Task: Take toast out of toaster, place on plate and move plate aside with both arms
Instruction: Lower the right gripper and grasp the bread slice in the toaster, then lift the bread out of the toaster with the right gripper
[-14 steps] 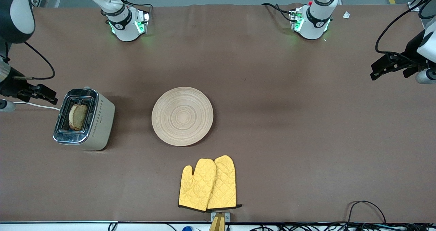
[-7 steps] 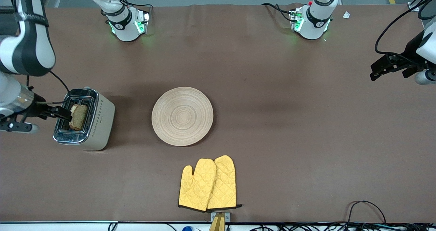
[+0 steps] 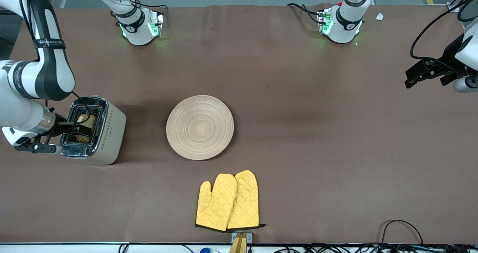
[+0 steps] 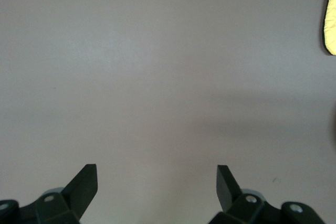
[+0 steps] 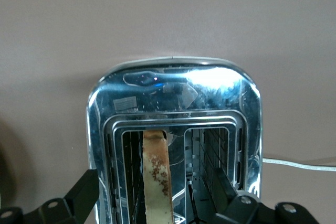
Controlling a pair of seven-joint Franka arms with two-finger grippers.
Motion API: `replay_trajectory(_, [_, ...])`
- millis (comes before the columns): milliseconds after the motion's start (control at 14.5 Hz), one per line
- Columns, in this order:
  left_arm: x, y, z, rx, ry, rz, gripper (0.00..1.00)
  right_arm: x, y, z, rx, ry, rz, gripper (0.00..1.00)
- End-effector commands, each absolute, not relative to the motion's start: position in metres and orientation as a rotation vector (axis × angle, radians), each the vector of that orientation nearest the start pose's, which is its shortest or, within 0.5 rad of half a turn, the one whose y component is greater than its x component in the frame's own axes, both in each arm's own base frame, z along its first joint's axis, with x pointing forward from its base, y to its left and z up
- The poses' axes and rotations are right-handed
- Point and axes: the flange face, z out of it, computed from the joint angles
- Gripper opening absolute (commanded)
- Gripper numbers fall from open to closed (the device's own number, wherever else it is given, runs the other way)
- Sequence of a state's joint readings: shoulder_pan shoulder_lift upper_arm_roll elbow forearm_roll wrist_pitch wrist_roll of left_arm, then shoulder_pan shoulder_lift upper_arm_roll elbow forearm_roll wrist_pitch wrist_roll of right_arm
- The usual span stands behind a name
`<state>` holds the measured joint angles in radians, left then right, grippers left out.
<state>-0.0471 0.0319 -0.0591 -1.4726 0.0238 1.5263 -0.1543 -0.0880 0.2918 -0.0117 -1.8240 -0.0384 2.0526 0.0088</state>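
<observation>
The toast point(image 3: 89, 121) stands upright in a slot of the silver toaster point(image 3: 110, 133) at the right arm's end of the table. In the right wrist view the toast point(image 5: 156, 169) shows edge-on in the toaster point(image 5: 173, 85). My right gripper point(image 3: 77, 129) is open over the slots, with one finger on each side of the toast and apart from it point(image 5: 157, 182). The round beige wooden plate point(image 3: 199, 127) lies bare mid-table. My left gripper point(image 3: 422, 74) waits open and empty over the left arm's end of the table point(image 4: 156, 174).
Two yellow oven mitts point(image 3: 227, 200) lie nearer to the front camera than the plate; one mitt's edge point(image 4: 331, 19) shows in the left wrist view. A white cord point(image 5: 299, 165) runs from the toaster. Cables lie along the table's front edge.
My right arm has swung in from beside the toaster and brought its open gripper over the slots, around the toast. The left arm, plate and mitts have not moved.
</observation>
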Motion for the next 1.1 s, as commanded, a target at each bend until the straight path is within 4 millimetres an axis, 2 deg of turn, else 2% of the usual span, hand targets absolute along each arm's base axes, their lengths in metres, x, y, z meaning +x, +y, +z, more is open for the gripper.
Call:
replay_trajectory(0, [0.558, -0.055, 0.655, -3.126, -0.055, -0.034, 1.00, 0.606, -0.065, 0.372, -3.142, 0.156, 0.150, 0.81])
replay_trajectory(207, [0.558, -0.056, 0.654, -3.126, -0.060, -0.032, 1.00, 0.602, -0.064, 0.375, -3.139, 0.163, 0.186, 0.72])
replay_trajectory(276, [0.558, -0.056, 0.654, -3.126, -0.055, -0.032, 1.00, 0.601, -0.064, 0.377, -3.139, 0.161, 0.191, 0.65])
replay_trajectory(414, [0.558, -0.056, 0.654, -3.126, -0.053, -0.032, 1.00, 0.601, -0.063, 0.378, -3.136, 0.160, 0.198, 0.48])
replay_trajectory(621, [0.558, -0.056, 0.654, -3.127, -0.060, -0.032, 1.00, 0.601, -0.062, 0.378, -3.137, 0.153, 0.196, 0.11])
replay_trajectory(690, [0.559, -0.057, 0.654, -3.126, -0.065, -0.034, 1.00, 0.601, -0.062, 0.378, -3.137, 0.153, 0.196, 0.05])
replay_trajectory(828, [0.558, -0.056, 0.654, -3.126, -0.065, -0.032, 1.00, 0.602, -0.059, 0.380, -3.137, 0.145, 0.194, 0.02])
replay_trajectory(897, [0.559, -0.056, 0.654, -3.128, -0.053, -0.034, 1.00, 0.603, -0.056, 0.388, -3.140, 0.128, 0.179, 0.02])
replay_trajectory(1034, [0.559, -0.055, 0.654, -3.127, -0.053, -0.032, 1.00, 0.612, -0.033, 0.434, -3.168, 0.063, 0.140, 0.01])
